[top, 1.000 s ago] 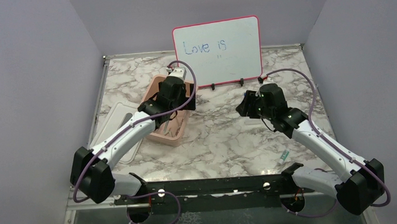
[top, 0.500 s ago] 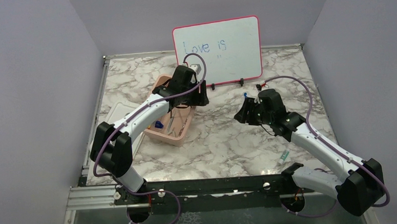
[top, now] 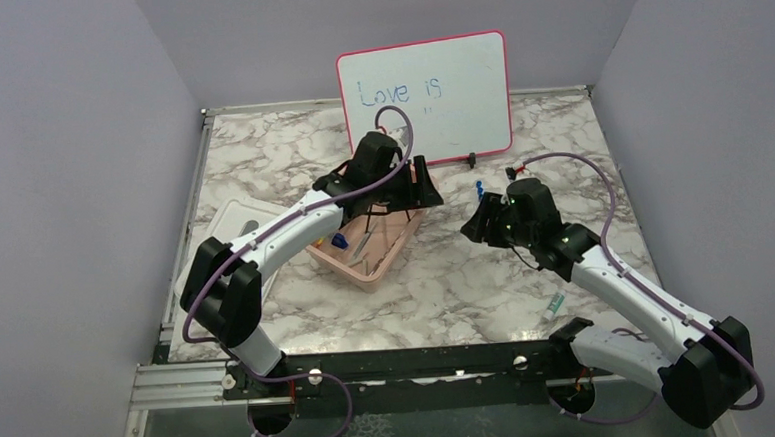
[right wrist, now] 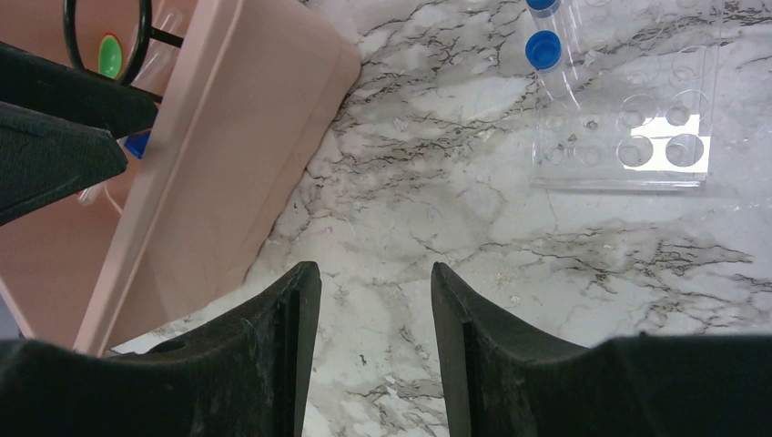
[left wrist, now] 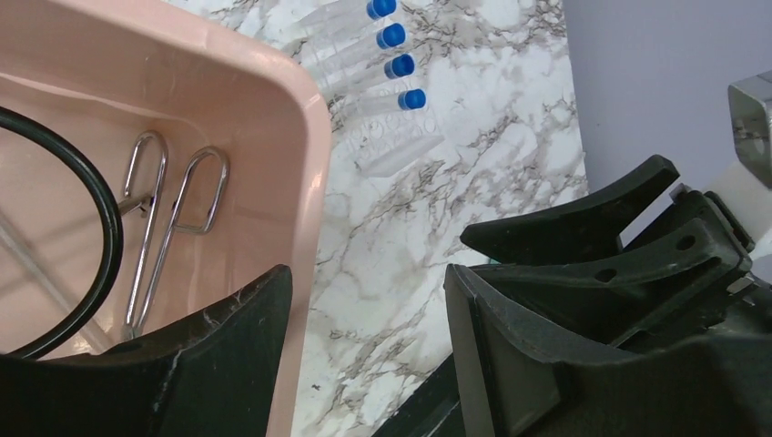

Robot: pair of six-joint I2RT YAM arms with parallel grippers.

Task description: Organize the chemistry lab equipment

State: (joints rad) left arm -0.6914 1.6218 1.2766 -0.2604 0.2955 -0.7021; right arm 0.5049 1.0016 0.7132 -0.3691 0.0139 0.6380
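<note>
Left gripper [left wrist: 364, 273]: jaws apart, straddling the long wall of the pink tub [left wrist: 309, 182]. One finger [left wrist: 228, 364] is inside, against the wall. The other is outside, with bare marble showing between it and the wall, so no clamp is visible.

Right gripper [right wrist: 375, 273]: jaws apart, nothing between them, hanging over the marble table [top: 447, 285] just beside the tub's outer wall.

Black wire ring stand [left wrist: 113, 238]: inside the tub. It is thin black wire with a round ring on top. Its legs are visible in the top view, partly hidden by the left wrist.

Metal tongs [left wrist: 153, 269]: shiny thin wire with two looped handles, lying flat on the tub floor next to the ring.

Clear tubes [left wrist: 364, 64]: four in a row, see-through with bright blue caps. They lie on the marble outside the tub, at a clear rack [right wrist: 628, 137] with round holes that lies flat. Cannot tell whether the tubes rest on the rack or just beside it.

A small blue piece [top: 338, 241] sits in the tub; what it is cannot be told.

Small white tube with a green label: lying on the table near the front edge beside the right arm, well apart from the tub.

White lid [top: 229, 227]: flat on the table left of the tub.

Whiteboard [top: 457, 85]: upright at the back, with "Love is" written on it.
</note>
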